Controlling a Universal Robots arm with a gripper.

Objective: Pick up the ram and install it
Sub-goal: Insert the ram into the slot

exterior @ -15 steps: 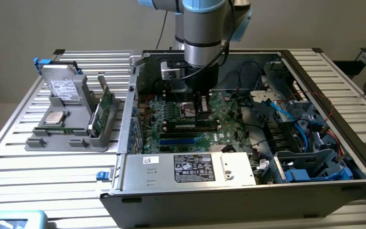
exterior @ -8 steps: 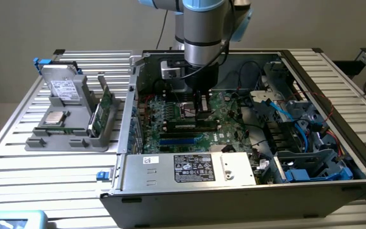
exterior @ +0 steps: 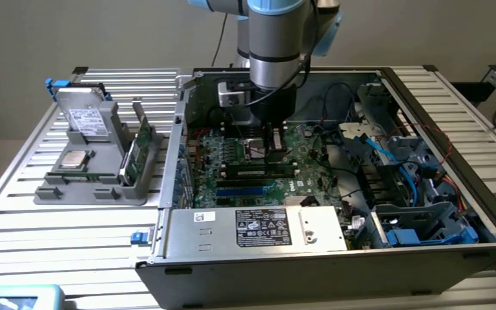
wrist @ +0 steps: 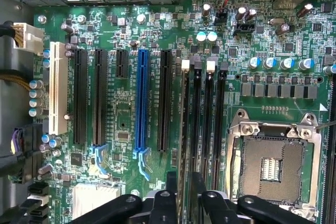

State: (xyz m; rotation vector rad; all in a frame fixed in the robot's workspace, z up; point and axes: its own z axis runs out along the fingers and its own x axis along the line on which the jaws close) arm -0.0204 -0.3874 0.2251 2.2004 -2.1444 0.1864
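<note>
Slatted metal table (exterior: 75,226), plain beige wall (exterior: 101,32) behind it. An open computer case (exterior: 317,271) lies on the table and takes up the middle and the exterior view's right side. A grey parts tray (exterior: 93,190) sits just beside the case, toward the table's edge at the exterior view's left. The tray carries a drive (exterior: 88,119), a square processor chip (exterior: 75,159) and upright green cards (exterior: 144,139). A teal object (exterior: 15,298) is at the near corner on the exterior view's left.

The arm (exterior: 274,39) comes straight down into the case, with the gripper (exterior: 272,152) low over the motherboard (exterior: 230,161), in the middle of the board. A labelled metal box (exterior: 265,227) lies against the case's near wall. Blue cables (exterior: 394,158) run along the side at the exterior view's right.

In the wrist view the gripper (wrist: 183,192) straddles the row of memory slots (wrist: 207,124). The ram (wrist: 184,129) is seen edge-on as a thin strip, standing in the memory slot next to the black expansion slot (wrist: 165,98). It runs lengthwise along that slot and passes through the gripper. The gripper isn't pinching the ram but is loose around it. The blue slot (wrist: 142,98) and white slot (wrist: 58,87) lie further out on the board. The open processor socket (wrist: 270,161) is on the other side of the memory slots.
</note>
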